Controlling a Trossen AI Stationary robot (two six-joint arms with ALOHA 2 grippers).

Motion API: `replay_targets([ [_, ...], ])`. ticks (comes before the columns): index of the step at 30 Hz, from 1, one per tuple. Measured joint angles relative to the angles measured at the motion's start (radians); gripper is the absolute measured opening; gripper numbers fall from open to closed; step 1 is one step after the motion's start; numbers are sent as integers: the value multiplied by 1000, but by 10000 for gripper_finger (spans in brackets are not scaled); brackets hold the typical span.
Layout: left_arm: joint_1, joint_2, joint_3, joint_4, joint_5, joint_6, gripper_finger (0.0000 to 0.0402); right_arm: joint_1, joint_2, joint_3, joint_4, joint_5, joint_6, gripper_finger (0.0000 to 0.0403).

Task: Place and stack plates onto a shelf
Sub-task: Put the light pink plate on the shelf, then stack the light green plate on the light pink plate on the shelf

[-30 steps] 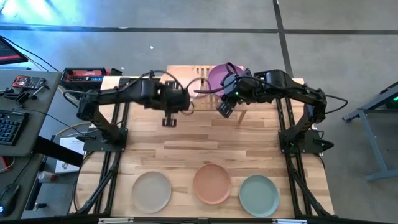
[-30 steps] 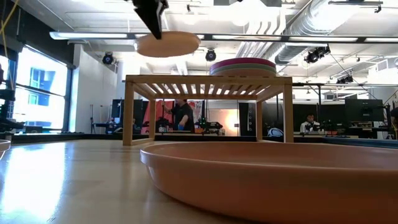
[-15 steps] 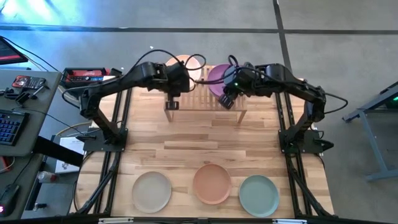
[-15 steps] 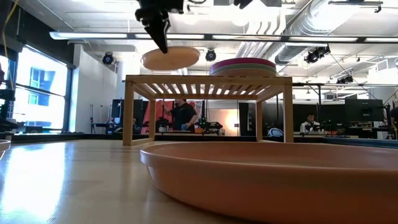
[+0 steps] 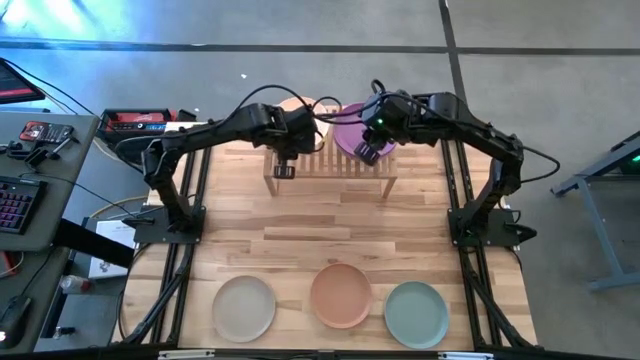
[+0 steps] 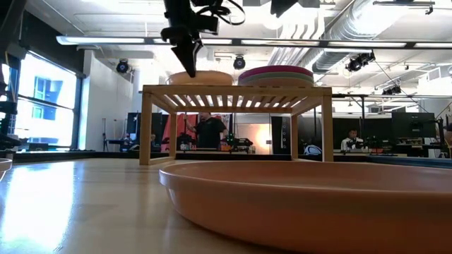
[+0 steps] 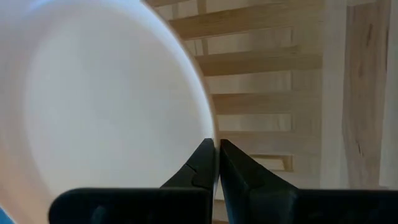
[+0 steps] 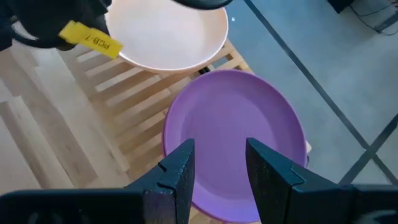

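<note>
My left gripper [image 5: 292, 128] [image 6: 189, 55] points down over the left half of the light-wood shelf [image 5: 330, 165] [image 6: 236, 92], shut on a pale peach plate [image 5: 300, 103] [image 6: 200, 77]. A stack of plates with a purple plate [image 5: 350, 125] [image 8: 233, 137] on top rests on the shelf's right half [image 6: 275, 74]. My right gripper [image 5: 372, 150] [image 8: 217, 168] hovers above the purple plate's near side, open and empty. My left gripper pinches the peach plate's rim [image 7: 210, 138] between its two fingers [image 7: 202, 163] at the plate's near edge. The fingers come from above, pointing down. The plate lies level, and in the low view its underside [image 6: 201, 83] meets the shelf's slatted top.
A beige plate [image 5: 244, 307], a terracotta plate [image 5: 341, 295] [image 6: 304, 204] and a grey-teal plate [image 5: 416, 313] lie in a row by the table's near edge. Bare wood lies between them and the shelf. People stand in the room behind [image 6: 207, 130].
My left gripper has carried the peach plate toward the far edge and down, from just above the shelf's left half onto it; the plate stays level. My right gripper has drifted toward the far edge, over the purple plate.
</note>
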Motion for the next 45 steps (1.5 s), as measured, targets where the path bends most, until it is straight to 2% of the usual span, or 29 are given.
replay_targets([
  [18, 12, 20, 0, -9, 26, -1, 3, -3, 0, 0, -9, -37, -12, 119],
  [29, 19, 20, 0, -53, 29, 1, 4, -3, 0, 0, -10, -68, 39, 119],
  [39, 18, 20, 0, -50, 55, 7, 52, -3, 0, 0, -10, -68, 39, 119],
  [45, 18, 19, 1, -57, 55, -62, 64, -3, 0, 0, -10, -73, 39, 119],
])
